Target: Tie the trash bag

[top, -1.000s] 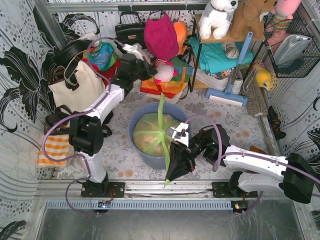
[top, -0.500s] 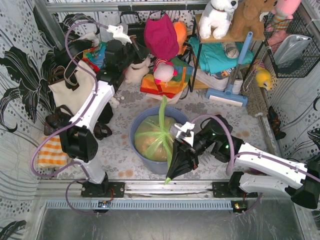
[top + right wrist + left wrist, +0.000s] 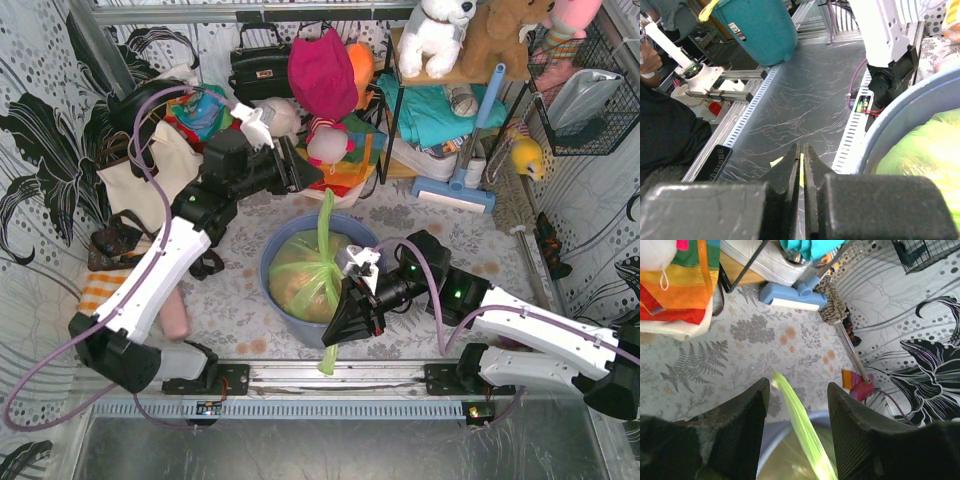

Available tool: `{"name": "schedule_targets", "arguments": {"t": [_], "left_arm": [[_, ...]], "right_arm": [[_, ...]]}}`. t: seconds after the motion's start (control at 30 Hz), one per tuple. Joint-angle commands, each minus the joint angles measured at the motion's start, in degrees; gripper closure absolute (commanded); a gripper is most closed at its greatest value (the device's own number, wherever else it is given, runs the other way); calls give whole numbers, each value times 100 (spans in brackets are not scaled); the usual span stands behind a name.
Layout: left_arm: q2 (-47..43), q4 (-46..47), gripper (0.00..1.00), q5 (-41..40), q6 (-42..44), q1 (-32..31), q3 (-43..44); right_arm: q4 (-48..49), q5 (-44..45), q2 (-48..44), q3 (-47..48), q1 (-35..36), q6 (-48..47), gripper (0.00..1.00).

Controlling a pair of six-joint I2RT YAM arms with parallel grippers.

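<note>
Top view: round blue-grey plastic bin [image 3: 272, 300] standing on leaf-print desk [image 3: 430, 215], between both arms. Inside it, thin translucent lime-green plastic trash bag [image 3: 300, 275], filling the bin, brownish crumpled scraps showing through. Bag neck gathered. One twisted green tail pointing up toward the back, another running down over the near rim. Right hand [image 3: 336, 335] at near rim, clamped on the lower tail, green tip poking out below. Left hand [image 3: 308, 178] past the far rim, near tip of upper tail. White cloth tote bag [image 3: 150, 185] with black straps at left, contents not visible.

Left wrist view: fingers spread apart, upper green tail lying in the gap, not pinched. Bin rim and bag below.

Right wrist view: fingers almost fully together, thin green sliver pinched between. Bin wall and bulging bag at right.
</note>
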Motion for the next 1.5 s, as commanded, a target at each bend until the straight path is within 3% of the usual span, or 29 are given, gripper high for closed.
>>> {"name": "schedule_targets", "arguments": {"t": [0.0,0.37,0.6,0.7,0.97,1.17,1.33,1.47], "left_arm": [[-373,-352,40,145,-160,-137,-229],[-154,-564,39,523,-243,-636,-371],[-91,-665,57,538,-220,-707,-390],[-104,-587,59,637,-267,-707,-417],[-149,-291,82,847,-415,-704,-346],[-181,59,84,615,-464,-528,-198],[195,-132,95,-729,154,-479,375],[388,138,95,-759,184,-480,455]], "right_arm": [[-4,65,63,110,10,-226,95],[-86,106,130,217,9,-326,95],[-78,108,132,216,3,-340,95],[-103,100,143,233,7,-367,95],[-74,95,174,233,8,-397,95],[208,-113,244,187,9,-258,97],[673,-424,333,48,10,-49,99],[841,-457,324,-47,10,57,100]]}}
